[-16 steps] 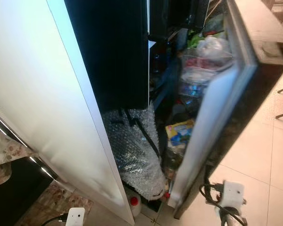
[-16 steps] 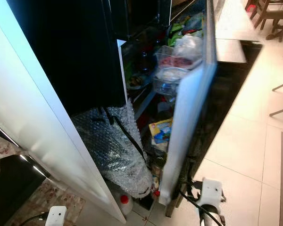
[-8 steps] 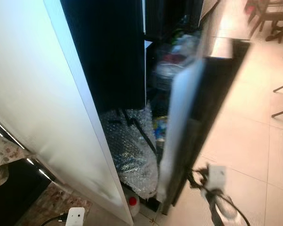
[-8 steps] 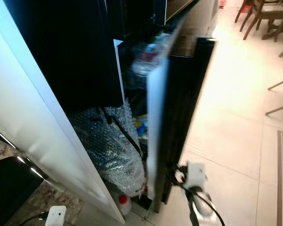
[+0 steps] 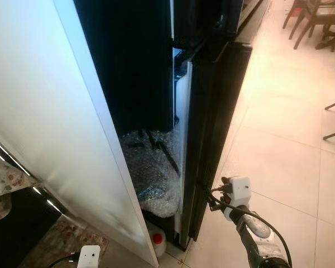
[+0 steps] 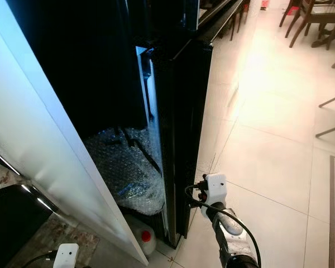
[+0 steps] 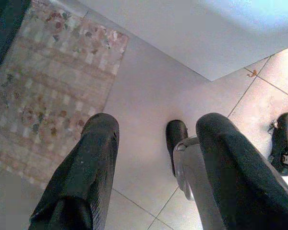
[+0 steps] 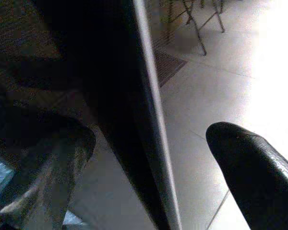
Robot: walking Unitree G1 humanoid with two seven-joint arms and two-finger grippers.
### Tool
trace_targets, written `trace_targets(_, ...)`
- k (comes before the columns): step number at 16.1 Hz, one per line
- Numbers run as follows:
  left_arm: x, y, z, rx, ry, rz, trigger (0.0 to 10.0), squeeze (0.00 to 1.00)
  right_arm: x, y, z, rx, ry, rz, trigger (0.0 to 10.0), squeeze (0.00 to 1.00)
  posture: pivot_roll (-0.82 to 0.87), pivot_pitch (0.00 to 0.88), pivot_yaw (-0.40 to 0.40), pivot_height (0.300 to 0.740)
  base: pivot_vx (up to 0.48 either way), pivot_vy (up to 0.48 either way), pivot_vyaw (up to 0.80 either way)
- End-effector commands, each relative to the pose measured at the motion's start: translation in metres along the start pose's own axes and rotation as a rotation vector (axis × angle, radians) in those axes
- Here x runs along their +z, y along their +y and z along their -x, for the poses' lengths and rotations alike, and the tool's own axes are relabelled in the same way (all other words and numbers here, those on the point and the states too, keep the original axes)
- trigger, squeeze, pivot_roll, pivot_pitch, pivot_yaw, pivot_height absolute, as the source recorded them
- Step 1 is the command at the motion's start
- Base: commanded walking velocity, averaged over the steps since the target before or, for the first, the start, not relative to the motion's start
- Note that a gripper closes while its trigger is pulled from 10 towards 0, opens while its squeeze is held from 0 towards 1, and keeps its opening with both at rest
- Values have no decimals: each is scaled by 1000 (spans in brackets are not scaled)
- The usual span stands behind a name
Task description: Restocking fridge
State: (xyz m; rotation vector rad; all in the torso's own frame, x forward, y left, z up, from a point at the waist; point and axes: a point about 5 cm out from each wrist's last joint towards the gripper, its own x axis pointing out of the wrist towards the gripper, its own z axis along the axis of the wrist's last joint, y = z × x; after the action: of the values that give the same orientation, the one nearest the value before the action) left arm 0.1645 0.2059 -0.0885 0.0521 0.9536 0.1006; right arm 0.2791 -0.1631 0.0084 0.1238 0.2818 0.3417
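Underfoot, the floor (image 5: 279,139) is pale glossy tile with thin grout lines, brightly lit toward the far side of the room, where dark chair legs (image 5: 310,22) stand. Beside the robot's left side a tall white panel (image 5: 44,123) rises, and at its foot lies a patterned mat (image 7: 43,91) in pinks and browns, with a dark cabinet front (image 5: 14,229) next to it.

The fridge (image 6: 100,67) is black and stands just past the white panel. Its door (image 5: 209,134) is black too and is swung nearly closed, leaving only a narrow gap along its pale inner edge. Low in that gap sits a bundle of bubble wrap (image 5: 151,173) crossed by dark straps, and under it, at floor level, a white bottle with a red cap (image 5: 156,241) stands between the panel and the door's bottom corner. What else the shelves hold is hidden behind the door.

The right gripper (image 8: 153,158) is at the door's outer edge, its two black fingers spread wide with the edge running between them, not pinching it. The right wrist's white housing (image 5: 238,191) is just beside the door's lower half. The left gripper (image 7: 156,143) hangs low over the tile and mat, fingers apart and holding nothing.
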Motion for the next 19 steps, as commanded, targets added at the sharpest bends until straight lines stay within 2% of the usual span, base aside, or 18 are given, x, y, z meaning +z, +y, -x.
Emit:
trace_targets(1,-3,3,1,13,14,-17,10000,0,-7,4,2,24,16,-20,10000,0,-14,28,53,740,0,0,0)
trace_targets(5,-3,3,1,14,12,-25,10000,0,-15,9,8,21,26,-26,10000,0,-12,24,50,740,0,0,0)
trace_targets(11,-3,1,0,3,14,-36,10000,0,-35,8,38,-15,3,-32,10000,0,-25,19,52,740,0,0,0)
trace_targets(15,-3,0,0,2,14,-39,10000,0,-26,6,44,103,8,7,10000,0,-27,6,49,740,0,0,0)
trace_targets(18,-3,0,0,5,17,-39,10000,0,-25,7,50,227,83,44,10000,0,-25,13,52,740,0,0,0)
trace_targets(19,-3,1,1,7,17,-38,10000,0,-26,6,52,279,120,94,10000,0,-26,16,54,740,0,0,0)
